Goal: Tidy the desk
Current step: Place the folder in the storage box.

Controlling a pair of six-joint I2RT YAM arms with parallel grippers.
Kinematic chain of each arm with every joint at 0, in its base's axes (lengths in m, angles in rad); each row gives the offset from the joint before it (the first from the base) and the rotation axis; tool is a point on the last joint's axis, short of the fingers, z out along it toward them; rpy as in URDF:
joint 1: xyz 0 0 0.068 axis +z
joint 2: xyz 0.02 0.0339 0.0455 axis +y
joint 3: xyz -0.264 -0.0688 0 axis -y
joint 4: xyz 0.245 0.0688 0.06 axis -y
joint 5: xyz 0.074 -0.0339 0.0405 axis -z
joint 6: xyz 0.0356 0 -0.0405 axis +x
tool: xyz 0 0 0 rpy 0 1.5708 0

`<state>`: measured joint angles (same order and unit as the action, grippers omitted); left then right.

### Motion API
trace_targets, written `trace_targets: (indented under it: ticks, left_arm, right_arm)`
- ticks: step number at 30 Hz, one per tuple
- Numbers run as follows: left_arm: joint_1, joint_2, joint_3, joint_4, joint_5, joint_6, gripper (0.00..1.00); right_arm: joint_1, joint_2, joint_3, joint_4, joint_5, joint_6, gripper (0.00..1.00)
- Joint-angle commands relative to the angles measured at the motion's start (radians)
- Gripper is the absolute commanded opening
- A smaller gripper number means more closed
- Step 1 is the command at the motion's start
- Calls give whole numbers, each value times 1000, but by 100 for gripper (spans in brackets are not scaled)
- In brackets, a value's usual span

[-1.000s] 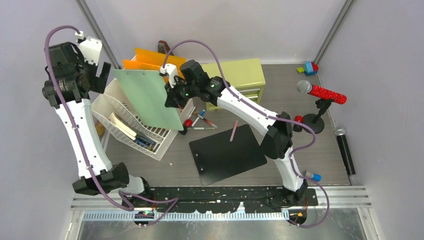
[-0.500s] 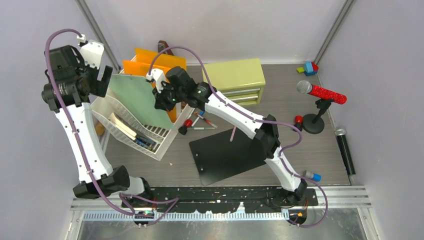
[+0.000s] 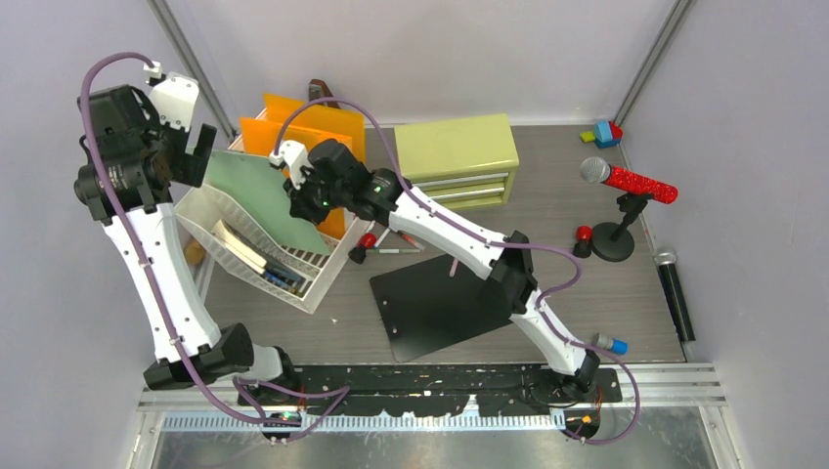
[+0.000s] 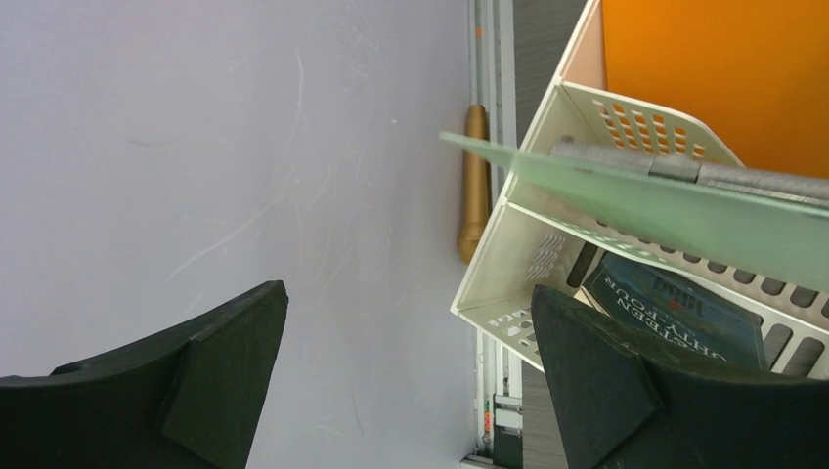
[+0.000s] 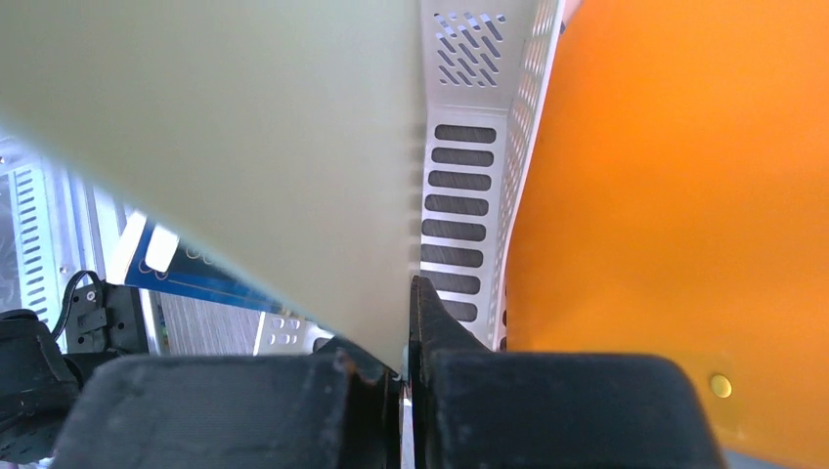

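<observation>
White capitals run across the dark blue book (image 4: 684, 305) lying in the white file rack (image 4: 494, 293), upside down from where I stand, partly covered and too blurred to read with certainty.

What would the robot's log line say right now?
right fingers: shut on green folder | green folder: tilted over white rack | left fingers: open, empty

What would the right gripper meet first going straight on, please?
Likely the white slotted plastic file rack, between the pale green sheet in the right gripper and the orange folder; depth unclear.
</observation>
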<state>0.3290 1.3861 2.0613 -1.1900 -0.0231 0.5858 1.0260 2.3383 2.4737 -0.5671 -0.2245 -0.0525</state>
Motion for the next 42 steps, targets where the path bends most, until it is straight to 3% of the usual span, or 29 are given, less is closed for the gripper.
trace_targets:
  ticks: [1,8,16,22,42]
  left_arm:
    - [-2,-8,71,-9,-1,10,100]
    - [-2,-10,69,-12,2,8,100]
    - [-1,-29,18,21,13,12,100]
    - [-3,-33,6,31,17,13,100]
    - [-3,-75,-83,72,51,19,100]
  right_arm:
    - [13,32,94,76,20,25,0]
    - [31,70,98,70,34,36,3]
    - [41,60,-11,57,95,89,16]
    - [66,33,-85,48,137,106,32]
    - [135,-164,-289,-6,135,108,59]
